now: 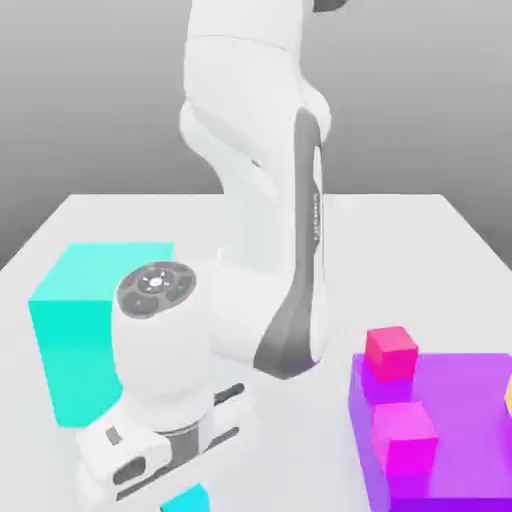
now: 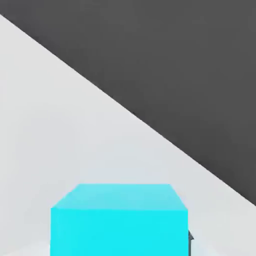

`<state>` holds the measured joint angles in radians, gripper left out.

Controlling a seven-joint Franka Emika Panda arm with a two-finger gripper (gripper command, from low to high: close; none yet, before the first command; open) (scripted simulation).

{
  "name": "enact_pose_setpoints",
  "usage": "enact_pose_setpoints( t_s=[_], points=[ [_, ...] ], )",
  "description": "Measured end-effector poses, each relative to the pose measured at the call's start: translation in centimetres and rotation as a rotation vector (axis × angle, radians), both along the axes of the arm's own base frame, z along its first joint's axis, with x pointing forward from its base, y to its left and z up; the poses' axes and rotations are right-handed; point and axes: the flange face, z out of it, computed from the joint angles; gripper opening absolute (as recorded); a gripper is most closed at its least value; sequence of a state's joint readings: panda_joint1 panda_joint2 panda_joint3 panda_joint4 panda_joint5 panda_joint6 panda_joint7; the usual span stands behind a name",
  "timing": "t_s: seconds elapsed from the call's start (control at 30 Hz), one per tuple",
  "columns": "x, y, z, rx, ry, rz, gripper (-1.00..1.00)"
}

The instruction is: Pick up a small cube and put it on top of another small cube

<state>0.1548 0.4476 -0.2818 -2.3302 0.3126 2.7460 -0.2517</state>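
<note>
A small cyan cube [image 1: 186,499] peeks out at the bottom edge of the exterior view, directly under my gripper [image 1: 176,476], whose white hand points down at it. In the hand view the same cyan cube [image 2: 119,221] sits very close and large, with the white table around it. Two small pink cubes rest on a purple block: one [image 1: 391,351] at its far corner, the other, more magenta [image 1: 406,436], nearer the front.
A large cyan block [image 1: 88,335] stands on the exterior view's left, close to my hand. The purple block [image 1: 465,420] takes up the right, with an orange thing [image 1: 508,396] at the frame edge. In the hand view the table edge [image 2: 150,131] runs diagonally past the cube.
</note>
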Motion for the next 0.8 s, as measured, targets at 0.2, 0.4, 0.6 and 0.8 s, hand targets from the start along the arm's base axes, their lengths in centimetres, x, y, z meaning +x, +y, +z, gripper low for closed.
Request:
enact_pose_setpoints(
  t_s=[0.2, 0.4, 0.6, 0.8],
  points=[
    [3.2, 8.1, 7.9, 0.085, -0.063, 0.176, -1.0],
    [2.3, 23.1, 13.7, 0.125, -0.066, 0.607, -1.0],
    [-4.7, 38.5, 17.3, 0.044, -0.016, 1.152, -1.0],
    [-6.1, 40.7, 13.3, 0.008, 0.002, 1.26, 1.0]
  ],
)
